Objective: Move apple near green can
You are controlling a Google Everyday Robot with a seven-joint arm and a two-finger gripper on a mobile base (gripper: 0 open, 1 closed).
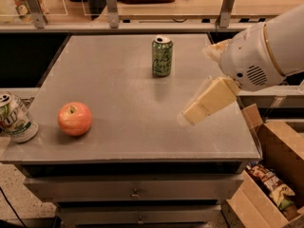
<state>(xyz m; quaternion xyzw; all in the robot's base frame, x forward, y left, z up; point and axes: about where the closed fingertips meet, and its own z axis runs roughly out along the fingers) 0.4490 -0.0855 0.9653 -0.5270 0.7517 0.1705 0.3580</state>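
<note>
Jaws are spread wide and hold nothing. My gripper (199, 84) hangs at 3 o'clock over the table (118, 89). Apple (75, 118) sits at 8 o'clock, green can (162, 56) at 12. If I bump the round apple, it may roll off the edge.

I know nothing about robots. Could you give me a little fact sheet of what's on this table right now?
apple: front left of the table, untouched
green can: upright, back centre, well apart from the apple
white-and-green can: far left edge, beside the apple
end effector: over the table's right side, away from the apple
task status: apple not yet near the green can
</note>
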